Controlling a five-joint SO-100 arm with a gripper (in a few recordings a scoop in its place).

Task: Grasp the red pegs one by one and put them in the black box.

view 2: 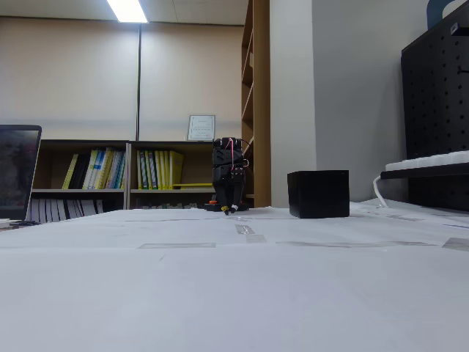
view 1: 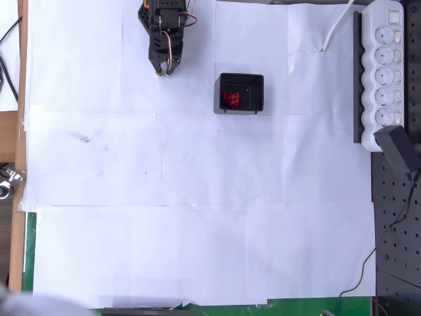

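Red pegs (view 1: pixel 231 99) heaped inside black box (view 1: pixel 241 93) near paper's top edge. Gripper (view 1: pixel 164 70) parked left, jaws closed, empty. Nothing left to grasp; stay clear.

Flat surface (view 1: pixel 197 250) covered with taped white paper sheets, faint smudges at its left in the overhead view. Resting on it: one small square black plastic box (view 1: pixel 253 85) (view 2: pixel 318 193) near the far edge; one white multi-socket power strip (view 1: pixel 386 62) on a black rail along the right edge.
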